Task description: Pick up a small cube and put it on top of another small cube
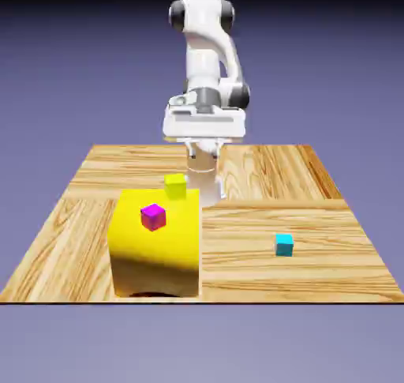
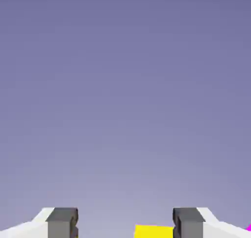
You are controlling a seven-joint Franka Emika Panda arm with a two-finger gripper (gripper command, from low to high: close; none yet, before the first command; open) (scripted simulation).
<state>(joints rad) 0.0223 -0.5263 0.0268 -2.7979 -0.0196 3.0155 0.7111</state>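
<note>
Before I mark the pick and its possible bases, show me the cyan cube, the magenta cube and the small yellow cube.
cyan cube [image 1: 284, 245]: exterior view, on its front face.
magenta cube [image 1: 153, 216]: exterior view, at its middle, atop the big yellow block [image 1: 155, 264].
small yellow cube [image 1: 175, 185]: exterior view, on its front face.

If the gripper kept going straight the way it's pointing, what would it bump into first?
Probably nothing: ahead of the open gripper shows only plain backdrop. The small yellow cube barely peeks in at the bottom edge, seemingly below that line.

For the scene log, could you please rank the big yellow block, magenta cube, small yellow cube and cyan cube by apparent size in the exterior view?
1. Big yellow block, clearly largest.
2. Magenta cube, small yellow cube and cyan cube: in that order, from larger to smaller.
</note>
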